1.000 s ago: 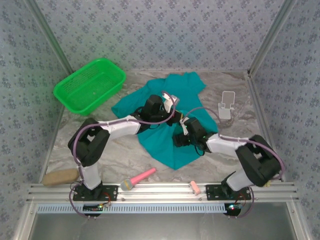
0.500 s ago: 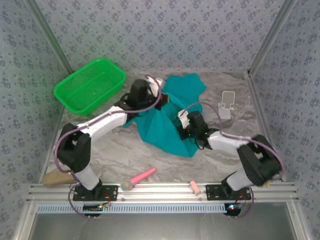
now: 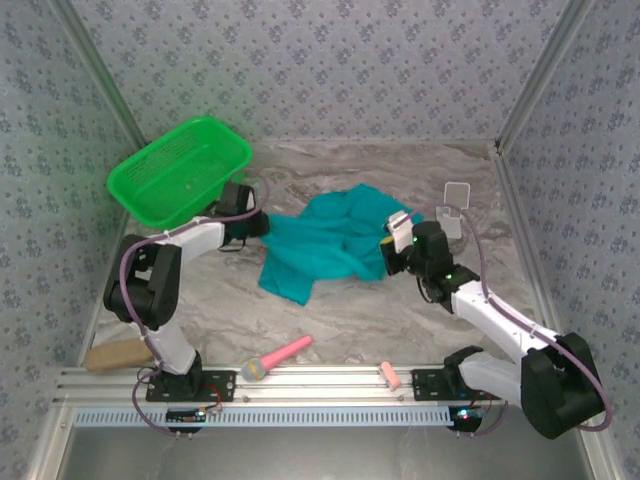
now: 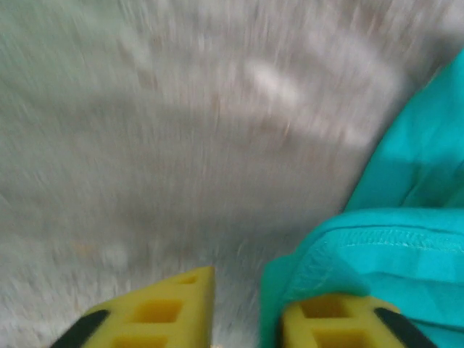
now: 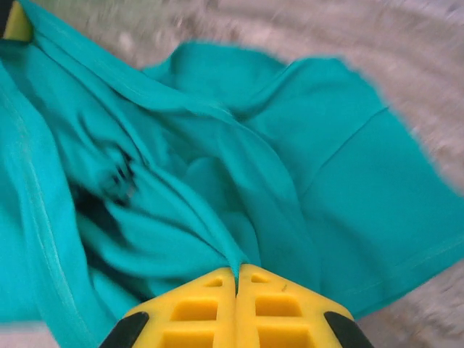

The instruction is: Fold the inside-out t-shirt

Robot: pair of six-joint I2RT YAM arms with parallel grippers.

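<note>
Marbled grey desk lies bare between the near rail and the t-shirt, save a pink tool and a tan block at the near edge. T-shirt: teal, crumpled mid-desk, stitched hem showing. Right end effector is closed tight on a fold of it. Left end effector is narrowly parted at the shirt's left hem, cloth against one finger, near the green basket.

Teal cloth t-shirt lies mid-table on grey marbled tabletop. Green plastic mesh basket sits behind-left of it, small white stand just right. Pink-handled brush lies in front, tan sponge block front-left.
</note>
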